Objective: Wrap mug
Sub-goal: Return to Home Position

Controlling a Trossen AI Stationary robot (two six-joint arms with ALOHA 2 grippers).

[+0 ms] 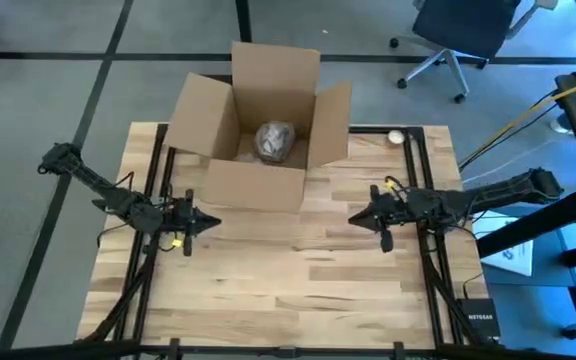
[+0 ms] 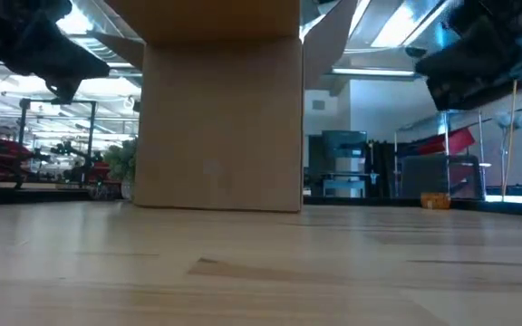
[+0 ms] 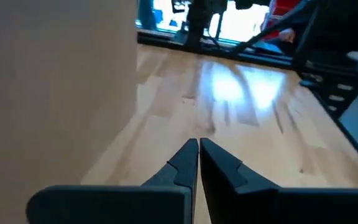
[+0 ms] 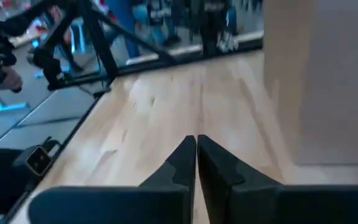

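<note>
Saw the mug (image 1: 275, 140), wrapped in bubbly plastic, down inside the open box (image 1: 258, 185). Found the left end effector (image 1: 208, 222) just in front of the box, off its left corner, pressed together. Found the right end effector (image 1: 356, 218) off the box's right front corner, pressed together too, above the surface (image 1: 288, 290).

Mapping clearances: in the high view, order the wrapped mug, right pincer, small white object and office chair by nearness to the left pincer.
From the left pincer:
1. wrapped mug, inside the box.
2. right pincer, across the table.
3. small white object, table's far right edge.
4. office chair, beyond the table.
</note>
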